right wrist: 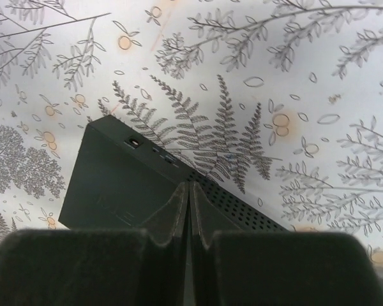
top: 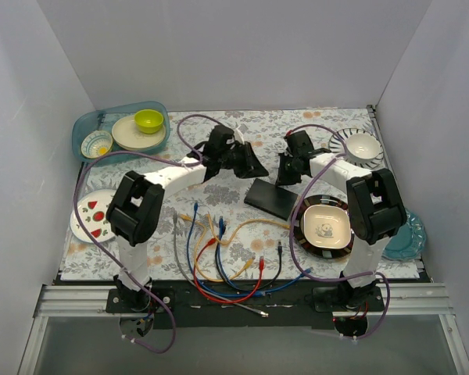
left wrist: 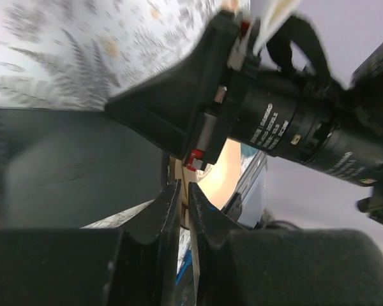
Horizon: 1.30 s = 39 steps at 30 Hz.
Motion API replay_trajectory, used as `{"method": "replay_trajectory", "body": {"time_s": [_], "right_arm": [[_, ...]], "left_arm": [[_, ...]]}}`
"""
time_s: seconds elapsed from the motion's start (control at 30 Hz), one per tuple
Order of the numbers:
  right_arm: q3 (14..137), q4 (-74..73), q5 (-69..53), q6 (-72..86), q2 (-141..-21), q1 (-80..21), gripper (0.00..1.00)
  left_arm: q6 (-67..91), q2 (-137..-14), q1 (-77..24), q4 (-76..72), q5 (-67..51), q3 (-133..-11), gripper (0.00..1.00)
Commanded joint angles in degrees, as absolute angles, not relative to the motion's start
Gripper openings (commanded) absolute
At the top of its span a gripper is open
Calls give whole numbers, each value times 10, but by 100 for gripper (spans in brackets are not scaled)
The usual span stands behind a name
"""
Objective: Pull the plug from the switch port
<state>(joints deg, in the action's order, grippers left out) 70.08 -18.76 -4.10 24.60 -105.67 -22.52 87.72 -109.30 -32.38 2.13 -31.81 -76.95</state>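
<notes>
Black switch (top: pixel 280 199) lies flat on the worktop (top: pixel 250 129), both arms hovering near.
Left end effector (left wrist: pixel 184 205) and right end effector (right wrist: pixel 189 199) are closed, empty; no plug shows in its ports, so pulling looks done; next, lift clear.

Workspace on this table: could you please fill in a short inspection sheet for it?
Surface: floral cloth, flat.
Job's things: switch lying mid-table; no plug seen in it.
Clutter: teal tub holding bowls, strawberry plate, striped bowl, panda plate, teal plate.
End effectors: left end effector and right end effector both shut, empty, near the switch.
Cables: loose coloured cables by the near edge.
Surroundings: plain white walls.
</notes>
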Motion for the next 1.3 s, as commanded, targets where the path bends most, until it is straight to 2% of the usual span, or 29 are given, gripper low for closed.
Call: {"method": "replay_trajectory", "body": {"time_s": [0.0,0.27,0.7,1.27], "right_arm": [[708,-251,13,264,-1028,-216,10],[698,-270,63,285,-909,-185,13],[642,-289,57,282,-828,-171,13],[594,-287,51,288,-784,-170,13]], "left_arm": [[831,-1128,-371,47,-356,-803,10],[792,-1162,-406,91,-348,-858,8],[718,-1147,-493,110,-309,-773,2],[772,-1236,-459,115,-244,-816,2]]}}
